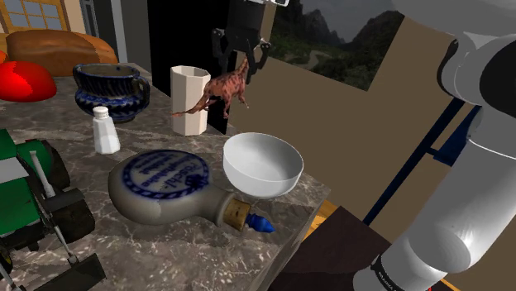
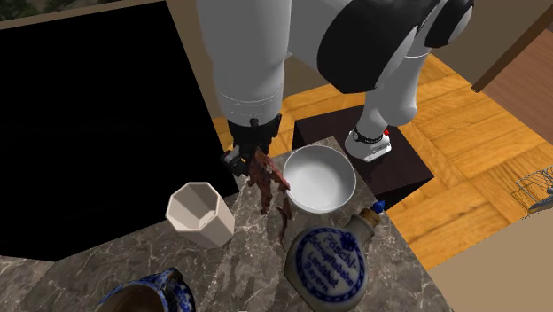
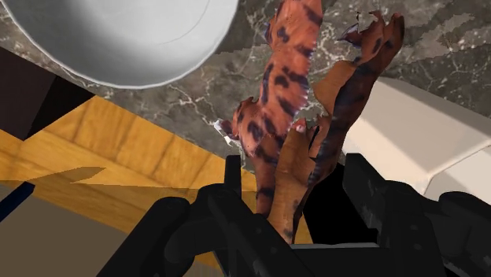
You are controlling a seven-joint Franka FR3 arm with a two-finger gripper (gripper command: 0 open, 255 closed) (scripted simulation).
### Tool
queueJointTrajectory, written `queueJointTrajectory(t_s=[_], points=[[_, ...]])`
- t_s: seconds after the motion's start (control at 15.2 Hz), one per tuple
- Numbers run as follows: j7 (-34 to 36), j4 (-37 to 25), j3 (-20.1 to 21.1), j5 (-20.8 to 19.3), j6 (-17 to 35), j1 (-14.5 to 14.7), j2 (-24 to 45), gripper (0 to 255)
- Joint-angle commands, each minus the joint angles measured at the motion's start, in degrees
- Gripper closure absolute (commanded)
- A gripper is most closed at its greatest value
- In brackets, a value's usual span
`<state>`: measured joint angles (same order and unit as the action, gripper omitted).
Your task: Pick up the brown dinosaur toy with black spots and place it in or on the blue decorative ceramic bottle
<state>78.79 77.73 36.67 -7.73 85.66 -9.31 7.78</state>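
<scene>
At the shoulder view's top centre the arm is seen pointing downward, its gripper (image 1: 242, 59) closed on the brown black-spotted dinosaur toy (image 1: 223, 89), which is held in the air between the white cup (image 1: 190, 99) and white bowl (image 1: 263, 164), beyond the blue-patterned bottle (image 1: 169, 188) lying at mid-frame.

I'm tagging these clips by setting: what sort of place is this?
Probably a home, maybe a kitchen or dining corner: a marble-look counter, a parquet floor, and tableware such as a white bowl.
</scene>
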Motion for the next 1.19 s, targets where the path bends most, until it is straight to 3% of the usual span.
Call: queueJointTrajectory(t_s=[0.0, 0.53, 0.86, 1.12], points=[[0.3, -2.7, 0.2, -0.5, -2.1, 0.5, 0.8, 255], [1.5, -15.8, 0.8, -4.3, -10.9, 3.8, 6.1, 255], [2.1, -27.6, 1.0, -8.4, -18.0, 8.3, 11.4, 255], [7.4, -26.0, 2.4, -8.1, -18.0, 11.7, 10.3, 255]])
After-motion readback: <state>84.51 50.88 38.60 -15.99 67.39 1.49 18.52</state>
